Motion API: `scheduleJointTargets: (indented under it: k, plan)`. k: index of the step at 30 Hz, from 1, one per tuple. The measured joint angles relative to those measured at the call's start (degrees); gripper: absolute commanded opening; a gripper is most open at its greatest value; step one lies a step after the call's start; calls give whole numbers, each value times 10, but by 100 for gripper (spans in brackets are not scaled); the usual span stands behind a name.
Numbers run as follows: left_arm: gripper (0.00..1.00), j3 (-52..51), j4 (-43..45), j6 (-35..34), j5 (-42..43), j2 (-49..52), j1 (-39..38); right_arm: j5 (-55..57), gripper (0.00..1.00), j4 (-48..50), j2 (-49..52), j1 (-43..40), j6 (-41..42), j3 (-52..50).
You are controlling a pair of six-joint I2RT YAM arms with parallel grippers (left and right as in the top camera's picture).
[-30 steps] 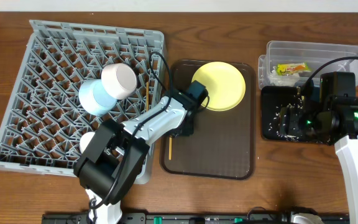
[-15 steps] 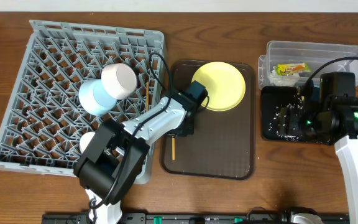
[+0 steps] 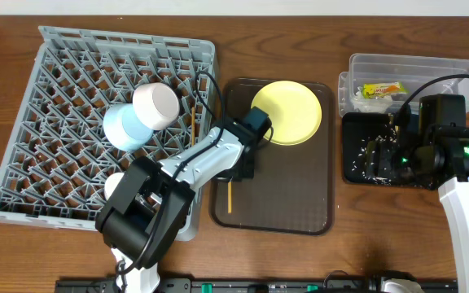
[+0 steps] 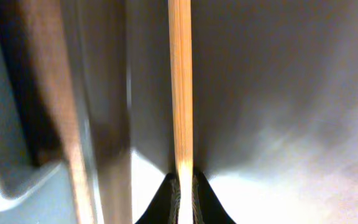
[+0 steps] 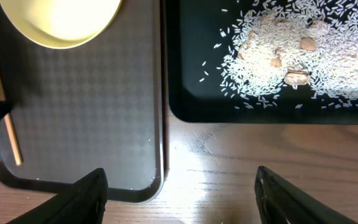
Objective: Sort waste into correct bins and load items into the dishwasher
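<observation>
My left gripper [image 3: 234,175] is shut on a wooden chopstick [image 3: 229,198] over the left edge of the brown serving tray; the left wrist view shows the stick [image 4: 180,81] pinched between the fingertips [image 4: 183,190]. A second chopstick [image 3: 192,122] lies in the grey dish rack [image 3: 55,179], with the light-blue bowl [image 3: 124,126] and the white bowl [image 3: 157,103]. The pale-yellow plate [image 3: 287,112] rests on the serving tray. My right gripper [image 5: 179,193] is open and empty above the table, by the black tray [image 3: 352,167] holding rice grains [image 5: 278,56] and scraps [image 5: 297,76]. The snack wrapper [image 3: 381,89] lies in the clear tub [image 3: 414,63].
The brown serving tray [image 3: 291,195] sits between the rack and the bins. In the right wrist view its corner [image 5: 157,180] lies next to the black tray [image 5: 185,112]. Cables run over the right arm.
The chopstick in my left gripper has shifted slightly to the right on the serving tray. The right arm has not moved.
</observation>
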Motion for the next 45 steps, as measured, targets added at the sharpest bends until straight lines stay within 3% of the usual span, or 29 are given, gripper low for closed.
scheduleJointTargets:
  k: [8, 13, 19, 24, 28, 31, 42, 45]
  plan:
    - [6, 38, -80, 61, 9, -113, 5, 0, 74, 0, 0, 0, 0, 0]
    - [6, 89, -144, 116, 11, -193, 61, 0, 74, 0, 0, 0, 0, 0]
    - [6, 93, -159, 181, 9, -195, 159, 0, 74, 0, 0, 0, 0, 0]
    - [6, 93, -147, 201, 9, -175, 191, 0, 74, 0, 0, 0, 0, 0]
    - [17, 93, -142, 214, 9, -153, 192, 0, 74, 0, 0, 0, 0, 0]
    - [32, 93, -142, 218, 9, -149, 192, 0, 74, -2, 0, 0, 0, 0]
    - [40, 97, -134, 226, 17, -157, 187, 0, 74, 0, 0, 0, 0, 0]
    - [51, 109, -91, 258, 31, -188, 160, 3, 75, 2, 0, 0, 1, 0]
